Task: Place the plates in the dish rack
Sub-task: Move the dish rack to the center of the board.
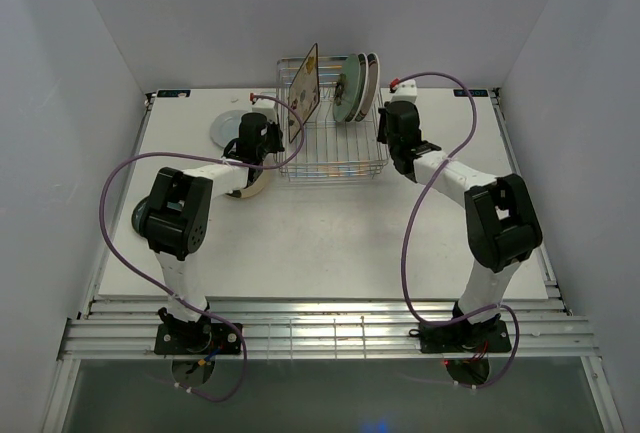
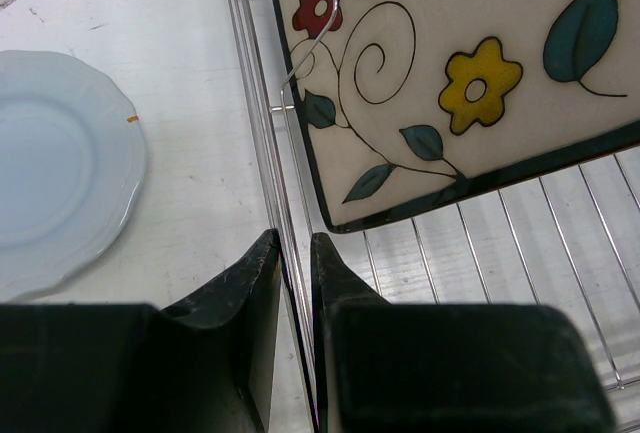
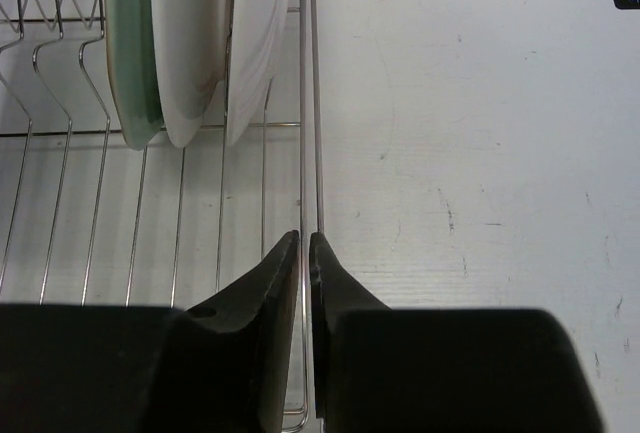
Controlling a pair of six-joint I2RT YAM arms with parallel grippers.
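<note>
- Left gripper (image 2: 296, 268) is clamped on the left rim wire of the dish rack (image 1: 330, 158).
- Right gripper (image 3: 305, 253) is by its right rim wire.
- Floral plate (image 2: 470, 63) leans inside; green plate (image 3: 125, 43) stands upright, upper left of the right wrist view.
- Blue-grey plate (image 2: 50, 163) lies on the counter (image 2: 190, 103).

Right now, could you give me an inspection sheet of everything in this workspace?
Surface: white table, lightly scuffed.
Job's things: silver wire dish rack holds a leaning square floral plate, an upright pale green plate and white plates; a pale blue-grey round plate lies on the table left of it; a cream plate and a dark teal plate peek from under the left arm.
Clutter: nothing seen.
Grippers: left gripper closed on a rack side wire, right gripper empty by the other side wire.
Cables: purple cables loop from both arms.
Surroundings: plain white walls.
</note>
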